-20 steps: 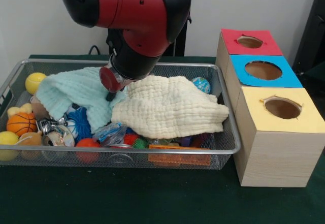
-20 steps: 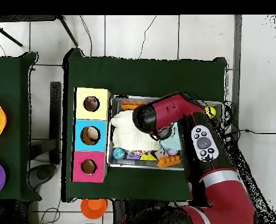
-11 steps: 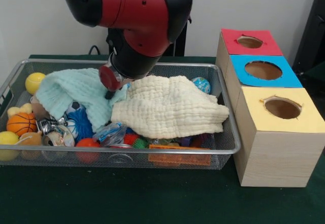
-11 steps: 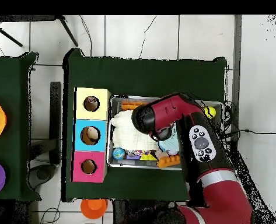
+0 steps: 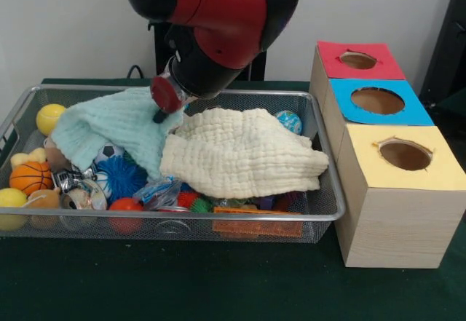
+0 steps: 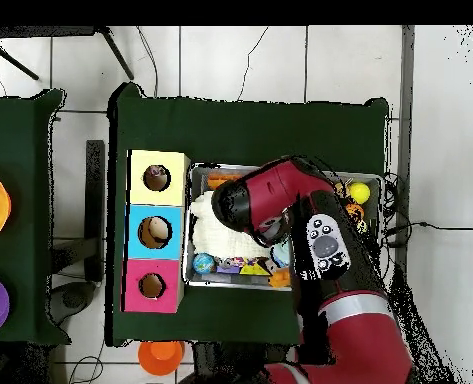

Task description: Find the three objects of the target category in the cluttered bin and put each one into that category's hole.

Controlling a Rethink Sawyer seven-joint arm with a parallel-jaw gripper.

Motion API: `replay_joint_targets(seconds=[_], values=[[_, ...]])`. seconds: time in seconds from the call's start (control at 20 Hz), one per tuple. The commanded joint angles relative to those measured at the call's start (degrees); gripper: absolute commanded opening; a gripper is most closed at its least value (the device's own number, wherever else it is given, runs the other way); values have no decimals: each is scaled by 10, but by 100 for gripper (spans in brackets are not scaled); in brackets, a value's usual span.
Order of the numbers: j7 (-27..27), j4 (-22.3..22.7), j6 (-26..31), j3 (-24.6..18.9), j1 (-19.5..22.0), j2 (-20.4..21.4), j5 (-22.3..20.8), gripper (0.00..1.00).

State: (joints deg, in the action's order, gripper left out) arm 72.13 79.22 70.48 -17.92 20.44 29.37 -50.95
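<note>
Wire mesh bin [image 5: 329, 212] crammed: cream cloth [image 5: 244, 153] beside mint cloth [image 5: 109, 128], yellow ball [image 5: 49, 116], mini basketball [image 5: 29, 177], blue spiky ball [image 5: 122, 175]. Pincer state: closed on the mint cloth. Red-topped hole [image 5: 357, 60], blue-topped hole [image 5: 377, 100] and yellow-topped hole [image 5: 405, 153] beside bin.

No readable text or labels.

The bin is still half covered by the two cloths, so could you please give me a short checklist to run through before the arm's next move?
1. Gripper state: closed on the mint cloth.
2. Mint cloth lifted clear of the toys: not ok, it still drapes over them.
3. Cream cloth off the clutter: not ok.
4. Yellow hole, blue hole, red hole unobstructed: ok.
5. Basketball exposed: ok.
</note>
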Motion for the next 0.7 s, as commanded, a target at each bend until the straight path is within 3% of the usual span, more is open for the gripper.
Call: replay_joint_targets(seconds=[0.05, 0.35, 0.7], values=[[-71, -13, 127, 28, -47, 45, -13, 0], [-42, -32, 184, 41, -78, 48, -10, 0], [-10, -46, 238, 71, -123, 51, -44, 0]])
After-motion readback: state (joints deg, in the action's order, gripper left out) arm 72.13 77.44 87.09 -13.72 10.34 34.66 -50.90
